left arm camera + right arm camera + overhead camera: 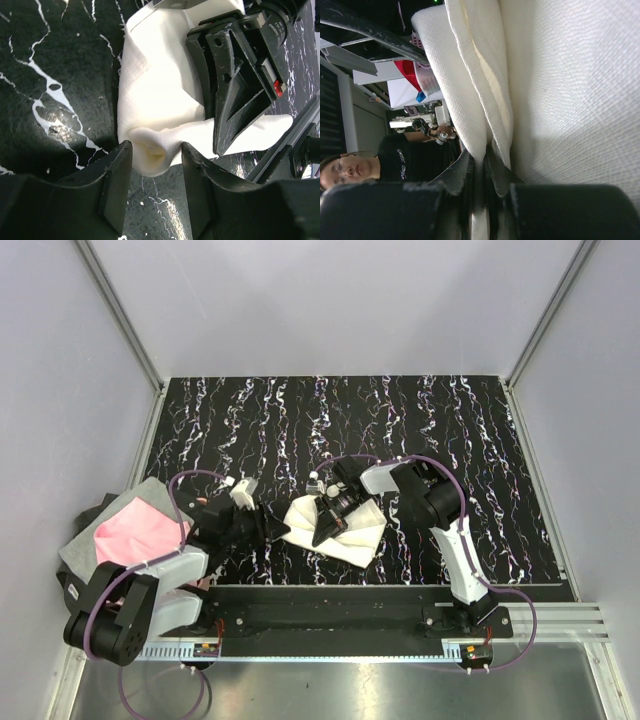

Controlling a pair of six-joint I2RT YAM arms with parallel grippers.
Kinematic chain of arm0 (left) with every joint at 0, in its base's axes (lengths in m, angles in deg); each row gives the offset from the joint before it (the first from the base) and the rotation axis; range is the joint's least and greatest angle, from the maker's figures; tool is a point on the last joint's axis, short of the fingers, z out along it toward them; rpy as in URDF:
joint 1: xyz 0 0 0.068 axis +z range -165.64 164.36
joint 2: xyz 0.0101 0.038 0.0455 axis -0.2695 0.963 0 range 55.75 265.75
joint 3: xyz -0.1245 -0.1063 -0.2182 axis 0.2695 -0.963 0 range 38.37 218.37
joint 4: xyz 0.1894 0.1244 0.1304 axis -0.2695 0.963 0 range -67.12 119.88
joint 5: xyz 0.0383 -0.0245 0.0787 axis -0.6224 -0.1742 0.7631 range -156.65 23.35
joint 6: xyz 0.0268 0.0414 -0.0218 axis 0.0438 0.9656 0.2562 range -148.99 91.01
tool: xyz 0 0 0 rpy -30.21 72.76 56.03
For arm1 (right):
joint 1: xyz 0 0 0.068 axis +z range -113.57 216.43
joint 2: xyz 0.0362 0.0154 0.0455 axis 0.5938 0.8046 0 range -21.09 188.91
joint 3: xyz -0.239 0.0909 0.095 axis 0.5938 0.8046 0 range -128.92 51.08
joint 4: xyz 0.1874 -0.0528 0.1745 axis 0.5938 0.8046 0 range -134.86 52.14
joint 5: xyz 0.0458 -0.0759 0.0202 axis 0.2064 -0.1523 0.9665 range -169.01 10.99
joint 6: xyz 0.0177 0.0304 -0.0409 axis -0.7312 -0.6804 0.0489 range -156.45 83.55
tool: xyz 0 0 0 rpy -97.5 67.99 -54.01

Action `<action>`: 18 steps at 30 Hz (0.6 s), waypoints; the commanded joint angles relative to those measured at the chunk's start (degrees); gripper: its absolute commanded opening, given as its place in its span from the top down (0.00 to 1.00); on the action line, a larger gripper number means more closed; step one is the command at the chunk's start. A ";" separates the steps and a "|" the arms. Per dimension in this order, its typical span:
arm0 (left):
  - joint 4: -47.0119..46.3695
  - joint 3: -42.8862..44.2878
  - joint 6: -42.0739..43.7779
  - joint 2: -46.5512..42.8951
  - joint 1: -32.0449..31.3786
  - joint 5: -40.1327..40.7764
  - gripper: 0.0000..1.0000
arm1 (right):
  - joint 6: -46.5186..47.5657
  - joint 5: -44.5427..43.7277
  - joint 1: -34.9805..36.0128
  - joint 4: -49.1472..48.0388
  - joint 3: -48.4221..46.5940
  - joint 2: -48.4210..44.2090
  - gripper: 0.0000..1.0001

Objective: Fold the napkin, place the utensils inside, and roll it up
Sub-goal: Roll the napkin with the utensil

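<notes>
Napkin place: the napkin [360, 530] lies on the black table [450, 440], near the front edge, between my two arms.
Main thing: one end of the napkin pokes right into the gap of my left gripper [156, 150]. It lies straight ahead of those fingers.
Long way: the bundle runs across the table, from my left gripper over toward my right arm.
Nearer arm: both are on it. My right gripper [325, 528] sits on top, my left one at the left end.
Left fingers: apart. The cloth end is between them, and I cannot tell if they touch it yet.
Right fingers: close together, with a fold of napkin pinched between them. My right wrist view shows the cloth edge going into the slit.
Napkin look: cream, soft, with a fine weave. It is folded in layers and puffy, more a loose bundle than a tight roll, and the end by my left fingers is rounded and curled.
Utensils: I cannot see them. They may be hidden inside.
Step, I think: the rolling part, well along but not neat yet.
Next move, I think: shut my left fingers on the end — gently — so the cloth does not slip out.
Off to the side: a pink and grey cloth [130, 530] lies at the far left, well apart.
</notes>
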 commanded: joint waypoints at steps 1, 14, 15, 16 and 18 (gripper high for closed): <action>-6.08 1.85 2.37 1.36 -0.48 -1.80 0.55 | 2.00 -2.76 -0.63 -0.51 -0.41 2.79 0.91; -0.48 5.36 1.94 7.34 -0.83 -0.58 1.00 | 2.17 -8.02 -0.63 0.54 -0.67 -1.51 0.54; 0.50 6.32 1.85 7.78 -0.83 -0.40 1.00 | 2.00 -8.73 -0.72 0.63 -0.76 -2.99 0.51; 1.55 6.94 1.67 8.13 -0.83 -0.40 1.00 | 1.65 -9.52 -0.63 1.06 -0.93 -3.62 0.49; 4.98 8.78 1.67 9.80 -0.83 -0.22 1.00 | 1.21 -11.80 -0.63 1.42 -1.19 -6.16 0.44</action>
